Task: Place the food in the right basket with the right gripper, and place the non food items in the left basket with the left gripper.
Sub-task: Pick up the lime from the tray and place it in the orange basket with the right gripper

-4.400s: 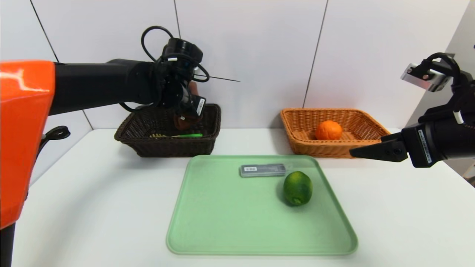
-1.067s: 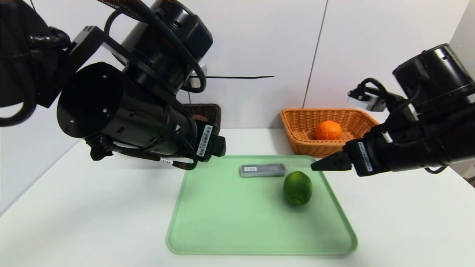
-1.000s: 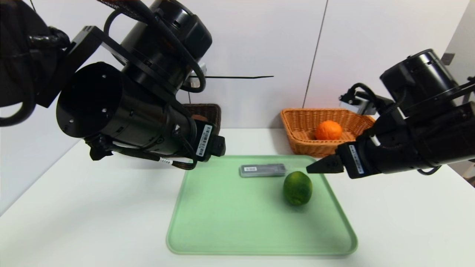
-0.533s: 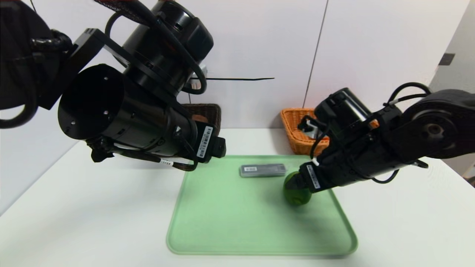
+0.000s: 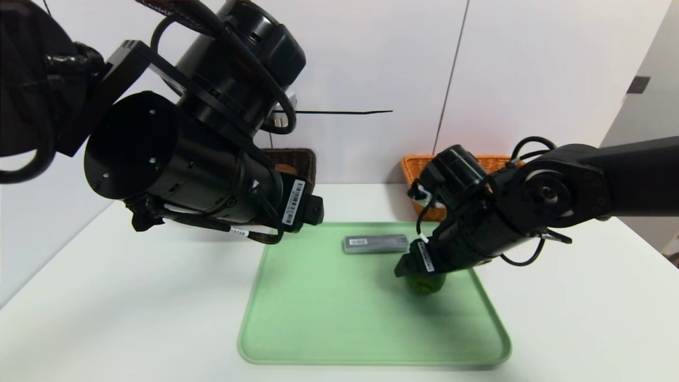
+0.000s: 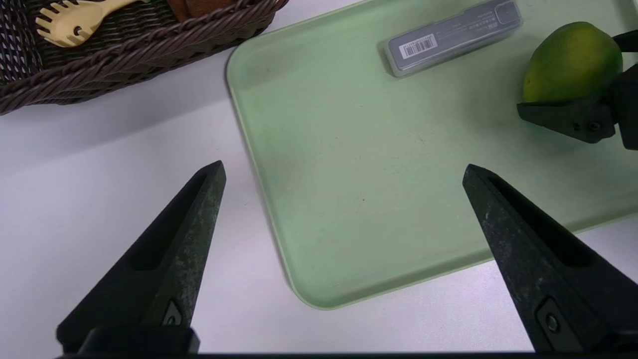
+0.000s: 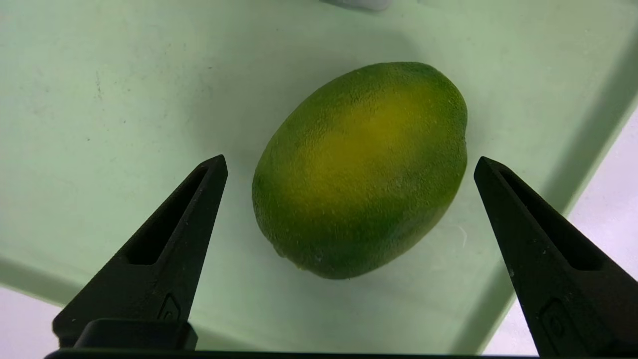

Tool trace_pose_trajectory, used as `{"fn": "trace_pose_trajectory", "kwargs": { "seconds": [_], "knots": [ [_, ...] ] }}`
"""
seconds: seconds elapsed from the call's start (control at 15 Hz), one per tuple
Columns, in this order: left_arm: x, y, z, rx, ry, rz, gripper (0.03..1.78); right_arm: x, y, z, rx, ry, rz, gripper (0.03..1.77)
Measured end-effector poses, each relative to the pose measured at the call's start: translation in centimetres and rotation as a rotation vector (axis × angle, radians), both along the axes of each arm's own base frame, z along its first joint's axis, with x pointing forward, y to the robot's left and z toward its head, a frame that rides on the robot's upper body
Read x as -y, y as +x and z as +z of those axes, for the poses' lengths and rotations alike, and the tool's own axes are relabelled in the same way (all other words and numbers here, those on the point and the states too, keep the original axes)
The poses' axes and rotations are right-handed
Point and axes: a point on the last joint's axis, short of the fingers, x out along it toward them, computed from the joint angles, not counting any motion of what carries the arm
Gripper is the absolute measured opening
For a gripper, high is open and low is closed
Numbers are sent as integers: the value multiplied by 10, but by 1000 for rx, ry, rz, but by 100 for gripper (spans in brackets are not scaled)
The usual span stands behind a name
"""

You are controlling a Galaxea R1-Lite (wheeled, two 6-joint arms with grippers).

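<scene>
- The lime (image 7: 360, 169) lay on the green tray (image 5: 329, 318), near its right edge, with bare tray around it.
- Its long axis ran slantwise between the right claw (image 7: 349, 164)'s released fingers.
- The left claw (image 6: 344, 169) hung released above the tray's left edge.

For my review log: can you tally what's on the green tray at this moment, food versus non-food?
Food: 1, the lime, lying between the open right gripper fingers.
Non-food: 1, the grey case.
Total on the green tray: 2.
</scene>
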Motion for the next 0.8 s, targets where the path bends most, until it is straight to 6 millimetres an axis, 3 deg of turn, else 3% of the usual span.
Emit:
{"fn": "trace_pose_trajectory", "kwargs": {
  "seconds": [0.2, 0.4, 0.47, 0.8],
  "knots": [
    [0, 0, 0, 0, -1, 1, 169, -1, 4, -6, -15, -8, -7, 164],
    [0, 0, 0, 2, -2, 2, 169, -1, 5, -8, -22, -11, -9, 115],
    [0, 0, 0, 2, -2, 2, 169, -1, 5, -8, -22, -12, -8, 107],
    [0, 0, 1, 4, -5, 3, 169, 2, 1, 1, -1, 0, -8, 101]
  ]
}}
